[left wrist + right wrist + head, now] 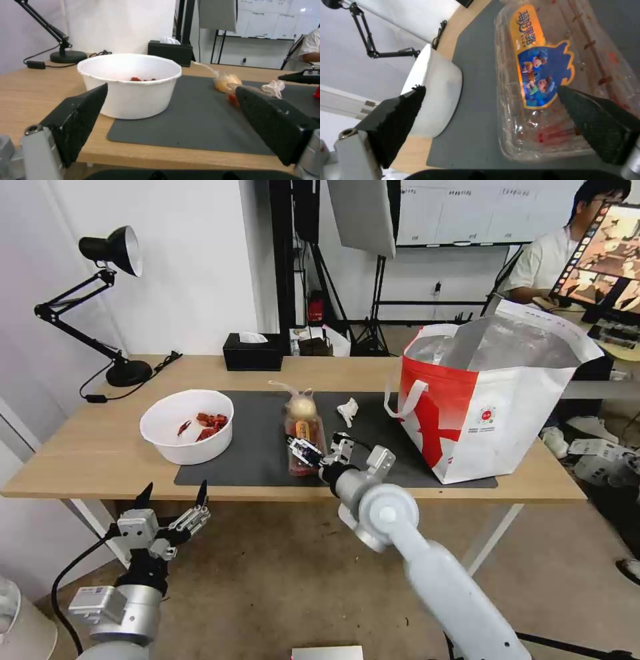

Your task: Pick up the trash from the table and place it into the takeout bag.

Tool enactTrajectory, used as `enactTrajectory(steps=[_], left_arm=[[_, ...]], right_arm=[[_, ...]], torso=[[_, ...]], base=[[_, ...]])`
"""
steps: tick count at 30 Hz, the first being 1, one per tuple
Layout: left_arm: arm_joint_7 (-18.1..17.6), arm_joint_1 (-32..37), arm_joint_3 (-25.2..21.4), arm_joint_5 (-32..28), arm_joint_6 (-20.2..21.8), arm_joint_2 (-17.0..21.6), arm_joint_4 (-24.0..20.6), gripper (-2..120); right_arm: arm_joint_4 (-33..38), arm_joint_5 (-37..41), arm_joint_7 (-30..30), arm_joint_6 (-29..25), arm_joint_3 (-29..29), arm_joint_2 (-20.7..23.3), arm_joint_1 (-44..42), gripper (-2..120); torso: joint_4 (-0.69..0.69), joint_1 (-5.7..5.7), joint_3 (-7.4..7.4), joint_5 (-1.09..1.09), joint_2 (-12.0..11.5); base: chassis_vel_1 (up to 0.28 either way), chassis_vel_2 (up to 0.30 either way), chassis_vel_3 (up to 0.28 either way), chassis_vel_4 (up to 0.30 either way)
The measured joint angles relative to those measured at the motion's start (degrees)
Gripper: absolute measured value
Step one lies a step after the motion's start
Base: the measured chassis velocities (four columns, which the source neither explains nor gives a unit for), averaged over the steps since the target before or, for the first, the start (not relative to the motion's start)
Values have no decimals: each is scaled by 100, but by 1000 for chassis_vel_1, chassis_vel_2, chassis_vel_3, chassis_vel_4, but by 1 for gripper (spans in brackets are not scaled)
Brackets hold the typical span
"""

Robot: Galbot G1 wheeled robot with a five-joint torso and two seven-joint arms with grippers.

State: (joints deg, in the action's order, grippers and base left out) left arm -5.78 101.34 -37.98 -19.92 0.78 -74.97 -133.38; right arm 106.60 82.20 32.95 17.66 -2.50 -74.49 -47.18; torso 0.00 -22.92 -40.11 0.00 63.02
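Note:
On the table (87,453), the white bowl (187,425) with red shell scraps stands at the left end of the dark mat (253,460). The clear food tray (305,443) lies mid-mat, with the knotted clear bag (300,403) at its far end and the crumpled tissue (347,410) to its right. My right gripper (323,447) hovers open over the tray's near end; the right wrist view has the tray (546,75) between the spread fingers (596,120). My left gripper (172,499) is open, raised and in front of the table edge, facing the bowl (133,82). The takeout bag (493,393) stands open at the right.
A black desk lamp (123,370) stands at the table's far left corner. The black tissue box (252,352) sits at the back edge. A person sits at a screen behind the bag. Bare wood lies left of the bowl.

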Motion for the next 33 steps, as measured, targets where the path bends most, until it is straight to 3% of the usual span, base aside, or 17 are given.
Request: enactTrajectory(steps=[11,13,14,17,18,21,33], left_arm=[[9,-39,44,-5,1,17,19,100],[15,-50,43,-19,2,19,20,100],[15,-50,43,-19,2,19,20,100],[19,-90,30,-69,1,48,23,100],[19,-90,30,-69,1,48,23,100],[20,-139,10,-135,17,104,23,100],[36,-201,-1,-262,46,144,23,100]], right_arm=[[253,186,-63,-16,163,258,-49,100],[278,-562,-680,-48,154,447,-64,96],[278,-562,-680,-48,154,447,-64,96],[99,-2115,-1768,-158,-38,777,85,85],[99,-2115,-1768,-158,-38,777,85,85],[-286,-3223,-2601,-378,-241,1032,450,69],[-1362,-3407,-3539,-425,-802,1161,1707,30]], torso=[[0,0,0,0,0],[0,0,0,0,1],[0,0,0,0,1],[0,0,0,0,1],[0,0,0,0,1],[-1,0,0,1,1],[0,0,0,0,1]], base=[[0,0,0,0],[0,0,0,0],[0,0,0,0],[0,0,0,0],[0,0,0,0],[0,0,0,0],[0,0,0,0]])
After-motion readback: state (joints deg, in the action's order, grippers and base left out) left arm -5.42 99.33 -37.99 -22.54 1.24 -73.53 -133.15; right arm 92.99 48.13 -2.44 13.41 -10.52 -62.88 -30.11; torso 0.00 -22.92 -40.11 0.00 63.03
